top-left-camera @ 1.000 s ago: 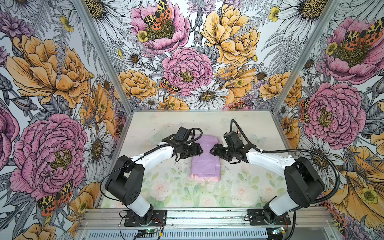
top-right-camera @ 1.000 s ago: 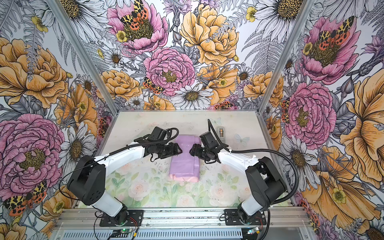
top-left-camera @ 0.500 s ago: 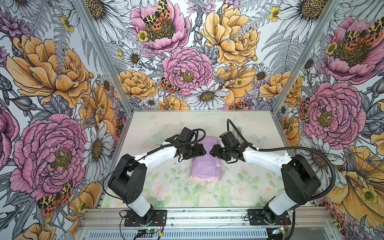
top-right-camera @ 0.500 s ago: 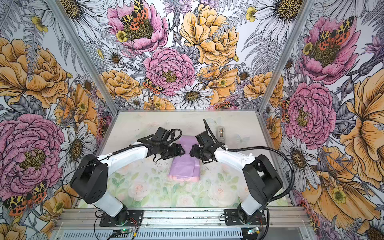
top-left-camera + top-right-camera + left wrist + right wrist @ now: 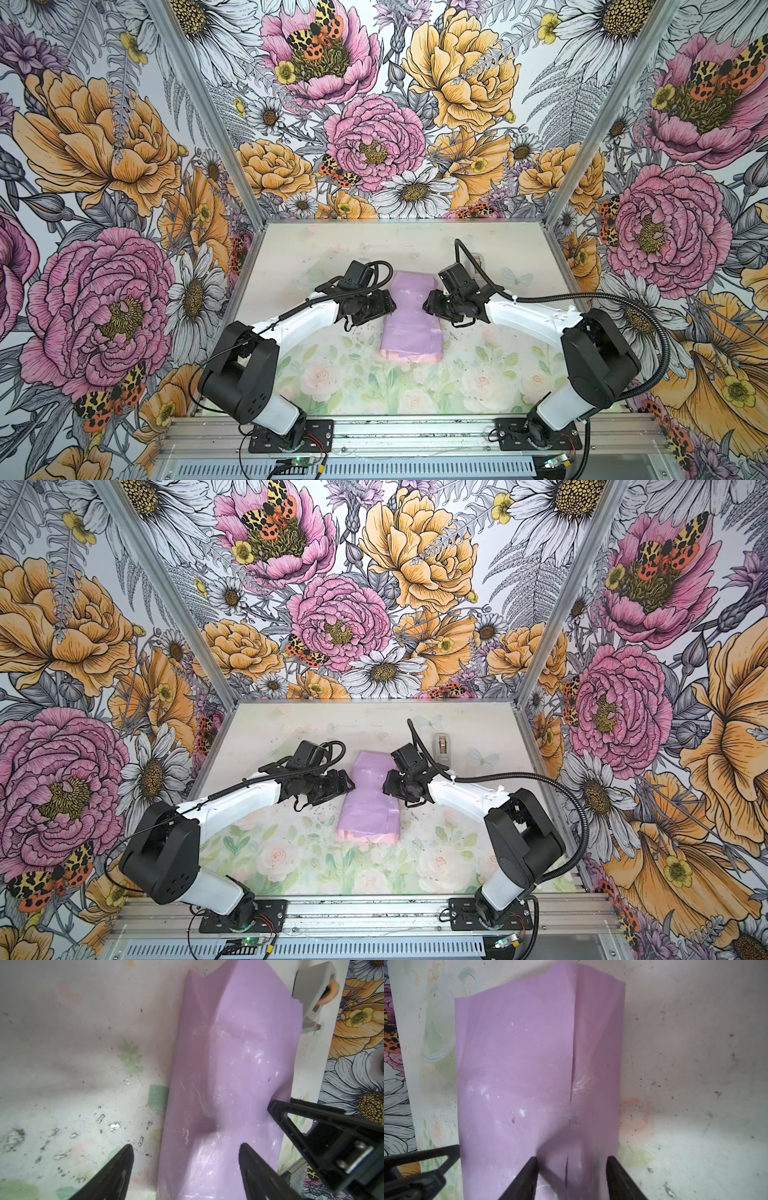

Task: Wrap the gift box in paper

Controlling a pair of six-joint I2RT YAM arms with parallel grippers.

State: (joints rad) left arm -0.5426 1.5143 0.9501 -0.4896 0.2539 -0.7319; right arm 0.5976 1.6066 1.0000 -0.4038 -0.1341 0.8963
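The paper lies folded into a lilac bundle in the middle of the table. The gift box is hidden inside — only a blocky shape shows. The left gripper and right gripper flank the bundle, each with fingers apart — the right's straddle a seam, clamping nothing.

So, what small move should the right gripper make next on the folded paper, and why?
Probably lower the right gripper and press on the seam of the paper. Its open jaws straddle that overlap, which gapes slightly, and both ends of the paper look unfolded, so the seam likely needs holding first.
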